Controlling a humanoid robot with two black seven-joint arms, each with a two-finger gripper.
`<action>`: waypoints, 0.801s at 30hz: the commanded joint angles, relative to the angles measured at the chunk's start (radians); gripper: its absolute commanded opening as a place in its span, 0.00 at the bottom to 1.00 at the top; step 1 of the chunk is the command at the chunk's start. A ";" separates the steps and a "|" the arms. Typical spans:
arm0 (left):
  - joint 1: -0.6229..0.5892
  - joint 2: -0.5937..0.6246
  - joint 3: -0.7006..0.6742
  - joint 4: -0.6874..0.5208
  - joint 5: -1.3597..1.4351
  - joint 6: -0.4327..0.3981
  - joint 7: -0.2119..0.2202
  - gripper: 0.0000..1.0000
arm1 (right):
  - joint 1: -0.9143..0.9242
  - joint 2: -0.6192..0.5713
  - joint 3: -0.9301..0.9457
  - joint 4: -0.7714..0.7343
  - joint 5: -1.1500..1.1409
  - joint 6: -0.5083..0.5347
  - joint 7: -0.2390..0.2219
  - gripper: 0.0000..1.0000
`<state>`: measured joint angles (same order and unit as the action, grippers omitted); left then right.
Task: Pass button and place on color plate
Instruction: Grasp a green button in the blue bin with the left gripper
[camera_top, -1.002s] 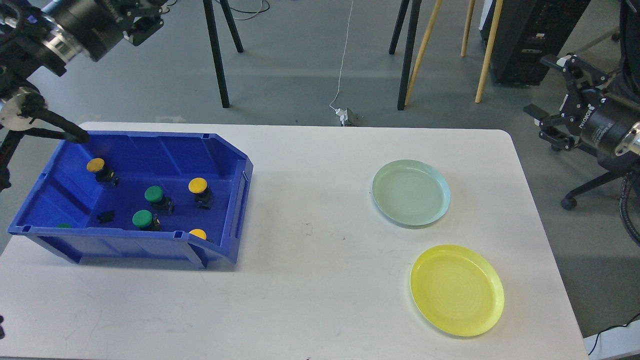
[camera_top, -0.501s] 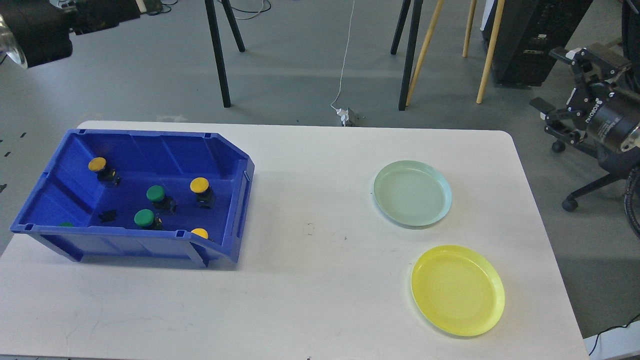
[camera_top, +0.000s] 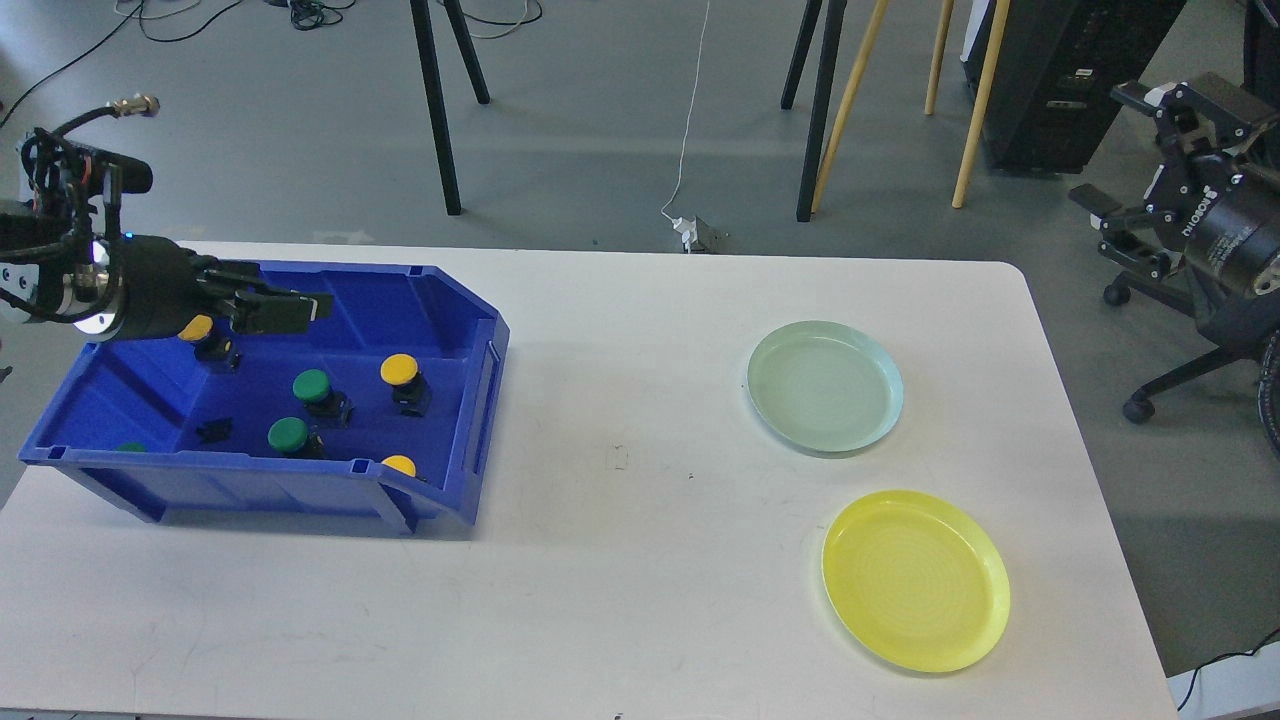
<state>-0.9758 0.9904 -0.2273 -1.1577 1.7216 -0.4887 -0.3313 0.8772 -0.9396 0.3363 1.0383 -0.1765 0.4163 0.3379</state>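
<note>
Round glossy yellow plate (camera_top: 915, 580), angular blue bin (camera_top: 440, 300)

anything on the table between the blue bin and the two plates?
No: head view shows bare white table between the blue bin and the pale green plate and yellow plate.

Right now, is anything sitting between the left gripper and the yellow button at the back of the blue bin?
Nothing visible does. The left gripper hovers above the blue bin, just right of the yellow button at the back left; nothing else shows between them. The green buttons sit nearer the front, off that path.
</note>
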 joint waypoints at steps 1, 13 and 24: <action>0.000 -0.068 0.051 0.114 0.030 0.000 -0.005 0.99 | 0.002 -0.001 0.001 0.000 -0.003 -0.001 0.000 1.00; 0.011 -0.243 0.097 0.276 0.038 0.000 0.005 0.99 | 0.006 -0.001 0.000 0.000 -0.009 -0.004 0.000 1.00; 0.075 -0.320 0.095 0.410 0.041 0.000 -0.003 0.99 | 0.006 0.002 0.000 0.002 -0.011 -0.005 -0.002 1.00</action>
<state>-0.9035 0.6991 -0.1312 -0.8001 1.7655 -0.4886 -0.3305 0.8837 -0.9404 0.3358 1.0401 -0.1872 0.4111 0.3359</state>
